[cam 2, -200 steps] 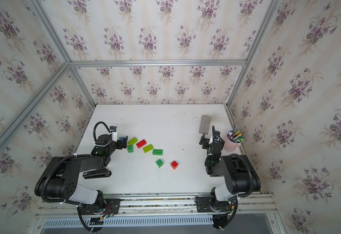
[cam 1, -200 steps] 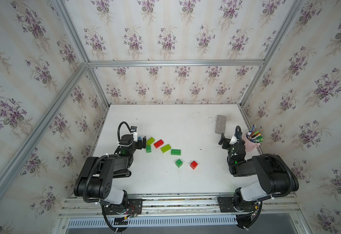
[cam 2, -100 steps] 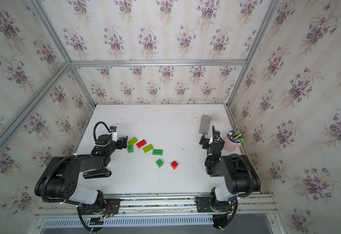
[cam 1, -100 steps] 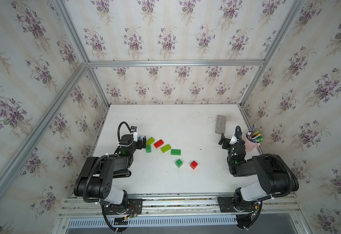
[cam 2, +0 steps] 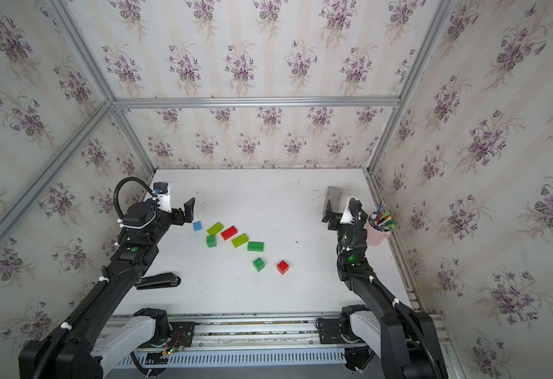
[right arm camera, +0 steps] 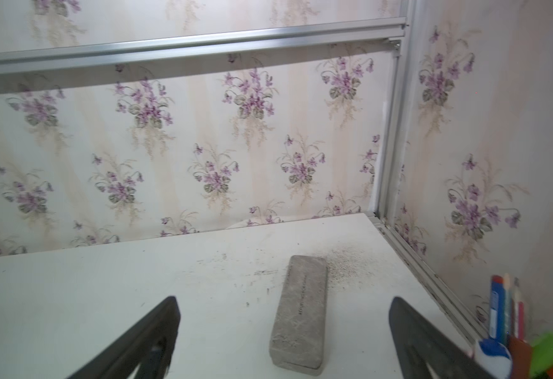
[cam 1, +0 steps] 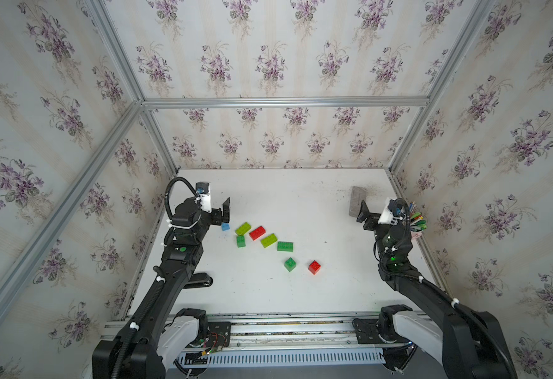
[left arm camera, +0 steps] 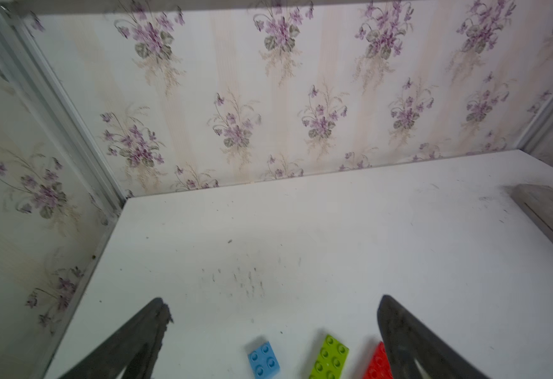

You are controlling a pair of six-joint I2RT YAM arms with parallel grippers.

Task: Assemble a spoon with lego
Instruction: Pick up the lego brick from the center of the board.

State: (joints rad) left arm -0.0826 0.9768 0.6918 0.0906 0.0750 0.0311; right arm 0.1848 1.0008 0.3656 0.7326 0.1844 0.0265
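L gripper [left arm camera: 273,308] apart, empty — blue brick [left arm camera: 264,359] just ahead, prob. below the tips; R gripper [right arm camera: 283,306] apart too, well away from bricks [cam 1: 257,232] — L nearer.

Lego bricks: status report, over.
Left end effector open, empty. Right end effector open, empty. Lego bricks scattered, unjoined. Grey block off to the side.

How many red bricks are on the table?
2. The oblong red brick lies beside a lime brick; the square red brick stands near a square green brick. None seems hidden.
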